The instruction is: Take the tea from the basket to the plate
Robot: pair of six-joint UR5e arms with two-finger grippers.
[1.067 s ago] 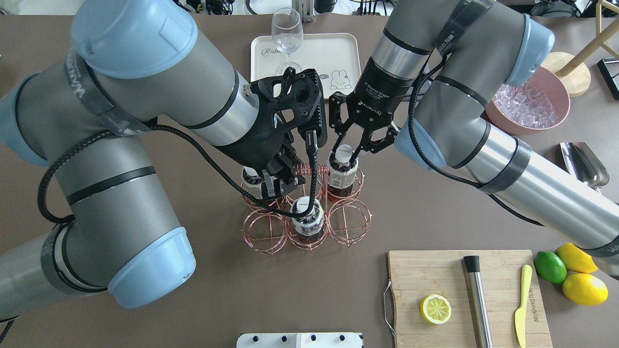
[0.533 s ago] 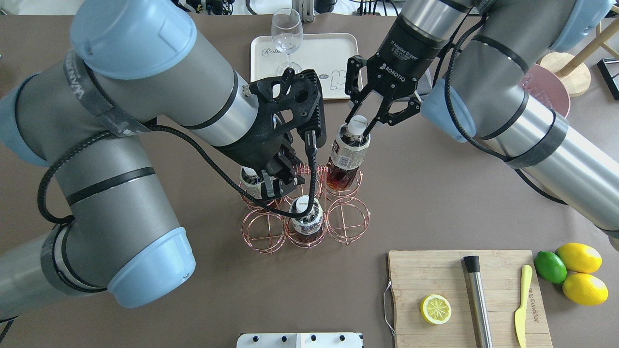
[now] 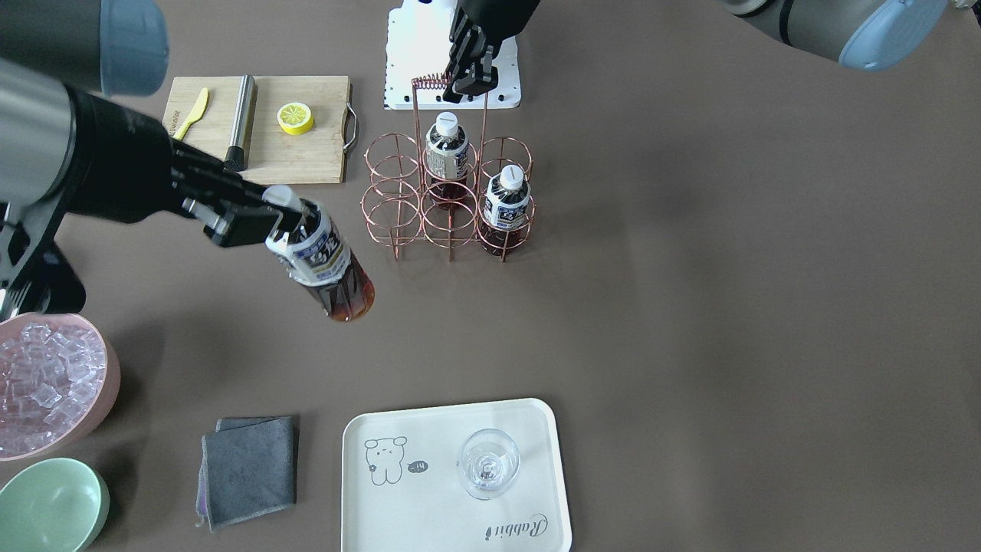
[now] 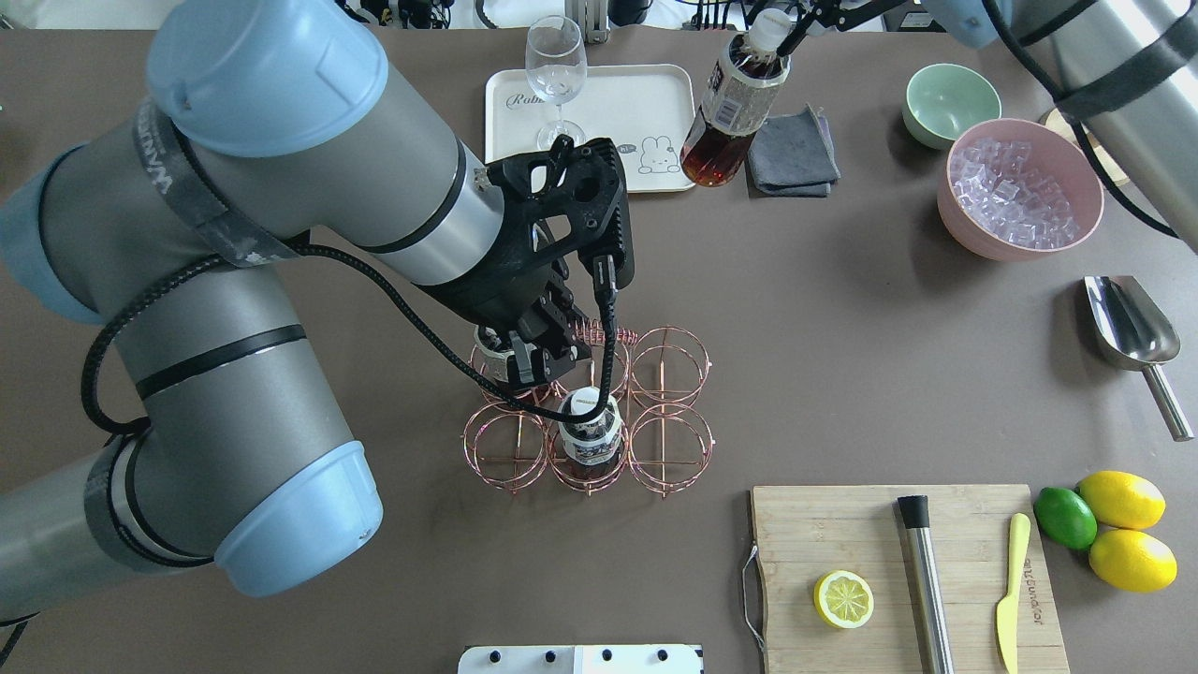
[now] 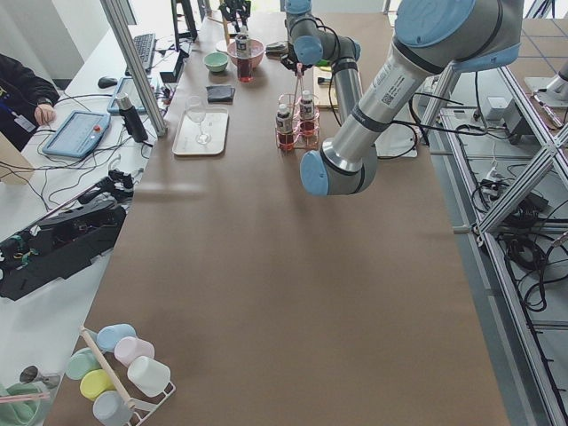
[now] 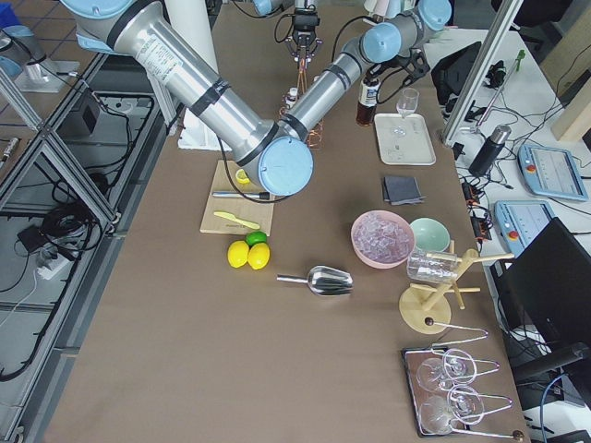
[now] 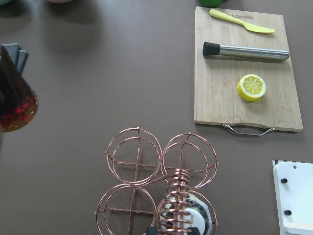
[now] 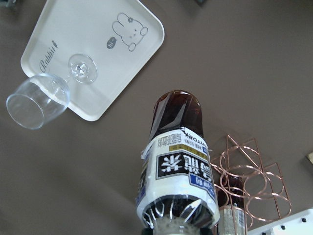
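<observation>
My right gripper point(image 4: 771, 30) is shut on the white cap of a tea bottle point(image 4: 733, 98) and holds it tilted, high above the table. In the front view the bottle point(image 3: 328, 264) hangs between the basket point(image 3: 450, 201) and the cream plate point(image 3: 429, 491). The right wrist view shows the bottle point(image 8: 178, 166) with the plate point(image 8: 98, 44) beyond it. My left gripper point(image 3: 462, 81) is shut on the spiral handle point(image 7: 178, 196) of the copper basket point(image 4: 670, 447). Two tea bottles point(image 3: 446, 149) point(image 3: 506, 201) stand in its cells. The other cells are empty.
A stemmed glass point(image 3: 488, 462) stands on the plate. A grey cloth point(image 4: 791, 150), a mint bowl point(image 4: 945, 101) and a pink bowl of ice point(image 4: 1020, 187) lie right of the plate. A metal scoop point(image 4: 1128, 323), a cutting board point(image 4: 898, 580) and citrus fruit point(image 4: 1123, 534) sit near right.
My right gripper has lifted the tea bottle out of its basket cell and carried it up and away toward the plate's right end. The left gripper has stayed on the handle.
</observation>
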